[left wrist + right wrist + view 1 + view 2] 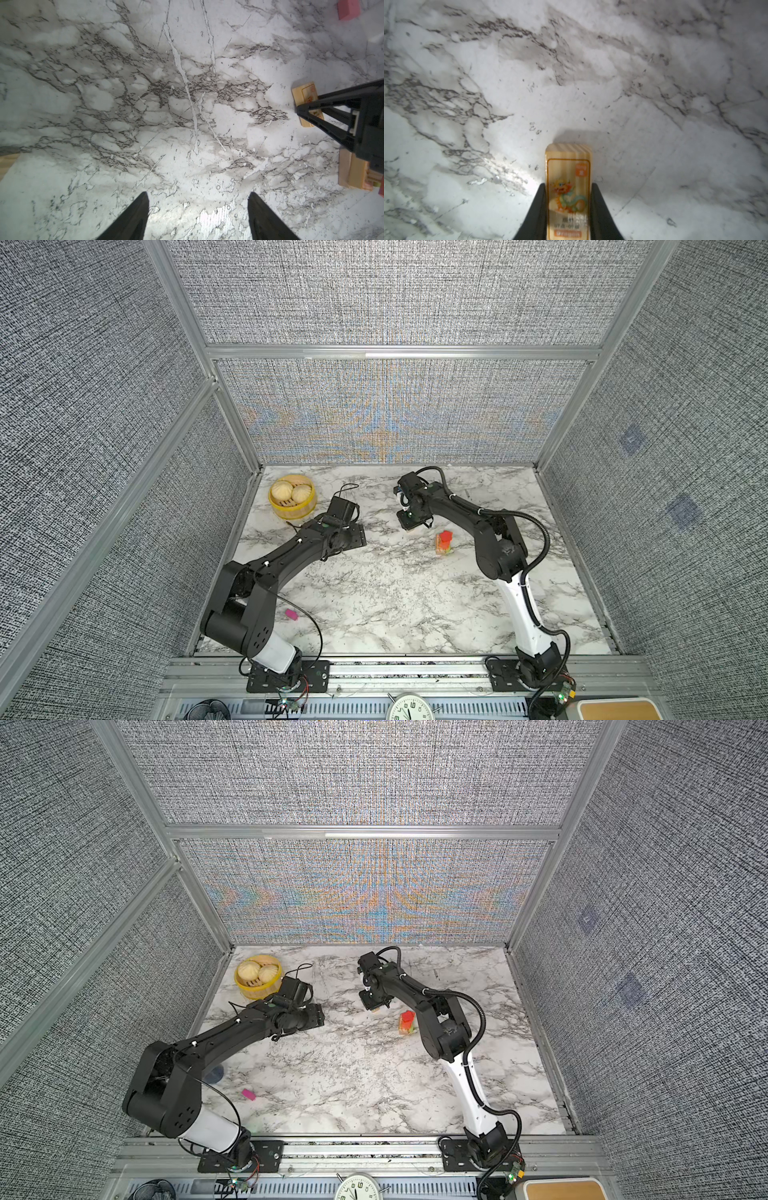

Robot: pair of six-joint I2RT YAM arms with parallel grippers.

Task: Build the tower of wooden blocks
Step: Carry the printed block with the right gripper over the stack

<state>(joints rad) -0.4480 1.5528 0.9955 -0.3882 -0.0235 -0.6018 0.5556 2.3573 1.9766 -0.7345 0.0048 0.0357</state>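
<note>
I'm working over the marble table (374, 614), and the next move hangs on the right half of it. The right arm (490, 539) arches over the middle of that half, so it is far nearer the tower than the left arm (291, 556), which stays on the left half.

The tower (444, 542) stands roughly midway between the far and front edges, just beside the right arm's elbow. In both top views I see a red block on top, with orange and green below it.

The right gripper (568, 185) has its jaws closed across the narrow width of a tan bar (568, 166), printed dragon face up. The bar's long axis runs straight out along the fingers. I can't tell whether the bar is resting on the surface or is just clear of it.

From this gripper (409, 526) the tower lies toward the right edge and a little toward the front edge, near but apart. I judge the carry is short, and that the bar should be turned to match the top block.

The left gripper (198, 193) is spread wide over bare marble and holds nothing. A loose pink block (291, 614) lies near the front-left corner.
</note>
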